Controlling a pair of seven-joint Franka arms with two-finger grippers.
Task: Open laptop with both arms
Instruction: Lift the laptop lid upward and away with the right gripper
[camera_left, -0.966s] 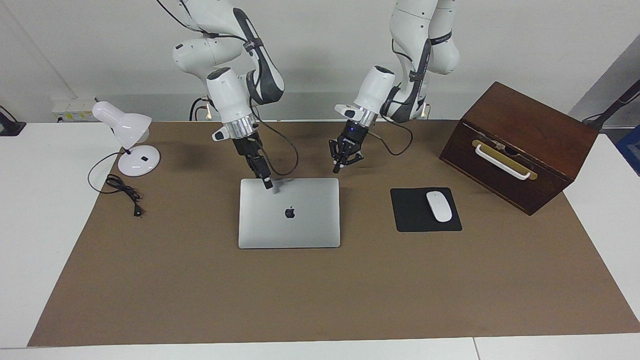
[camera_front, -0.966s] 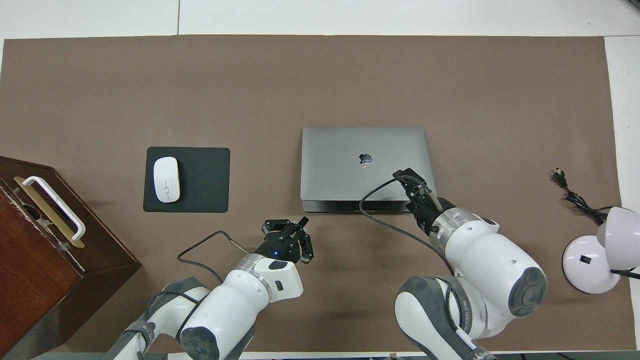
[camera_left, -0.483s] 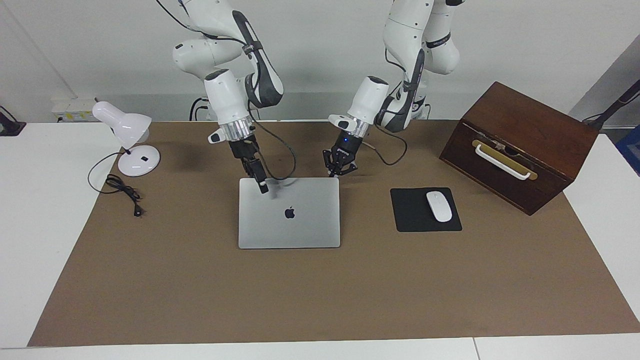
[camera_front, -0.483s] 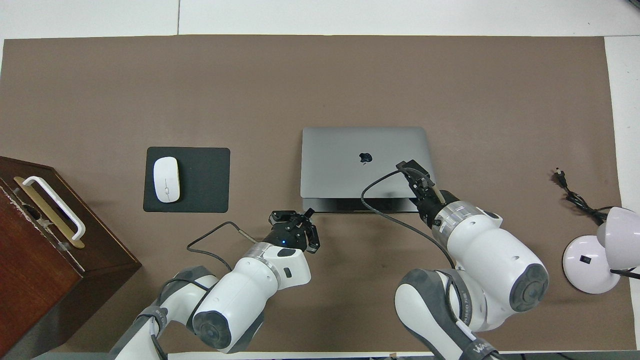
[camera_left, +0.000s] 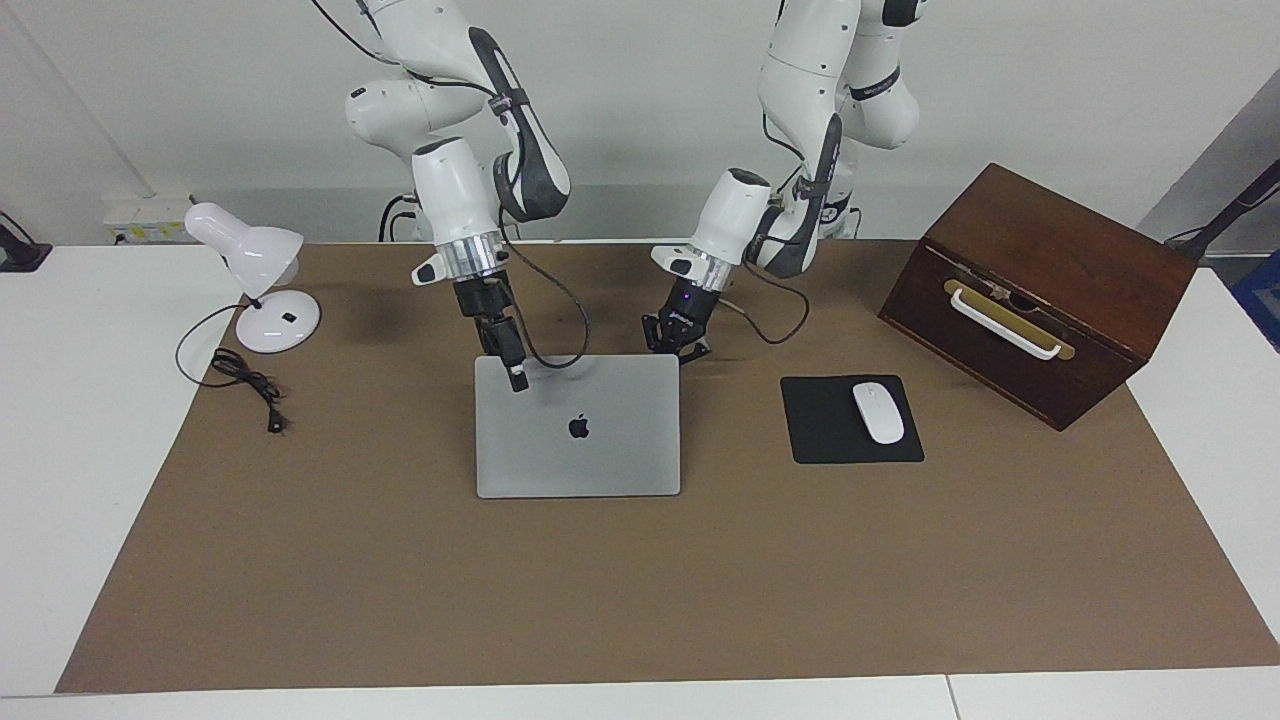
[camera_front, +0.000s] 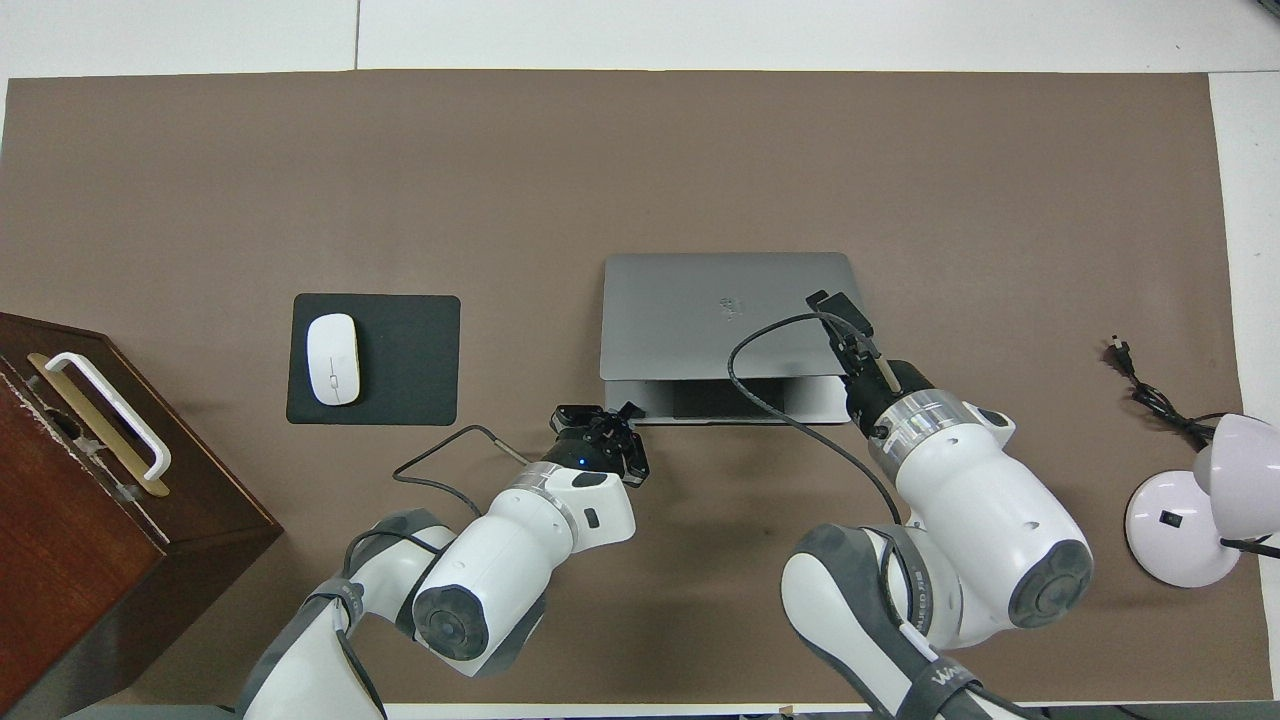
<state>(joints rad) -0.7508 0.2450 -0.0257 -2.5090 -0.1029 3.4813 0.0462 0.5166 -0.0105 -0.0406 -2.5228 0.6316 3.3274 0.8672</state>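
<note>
The silver-grey laptop (camera_left: 600, 450) lies mid-table with its apple logo up. Its lid (camera_front: 700, 330) is raised a little at the edge nearer to the robots, and a strip of the base (camera_front: 720, 402) shows beneath it. My right gripper (camera_left: 516, 378) is on that lid edge near the corner toward the right arm's end and is shut on it; it also shows in the overhead view (camera_front: 826, 300). My left gripper (camera_left: 677, 345) is open, low at the laptop's corner toward the left arm's end (camera_front: 597, 415). Whether it touches the base I cannot tell.
A black mouse pad (camera_left: 835, 445) with a white mouse (camera_left: 877, 412) lies beside the laptop toward the left arm's end. A brown wooden box (camera_left: 1040, 290) with a white handle stands further that way. A white desk lamp (camera_left: 265, 290) and its cable (camera_left: 245, 385) are at the right arm's end.
The right gripper has risen with the lid edge, so the lid has lifted off the base. The left gripper has moved in to the laptop's near corner.
</note>
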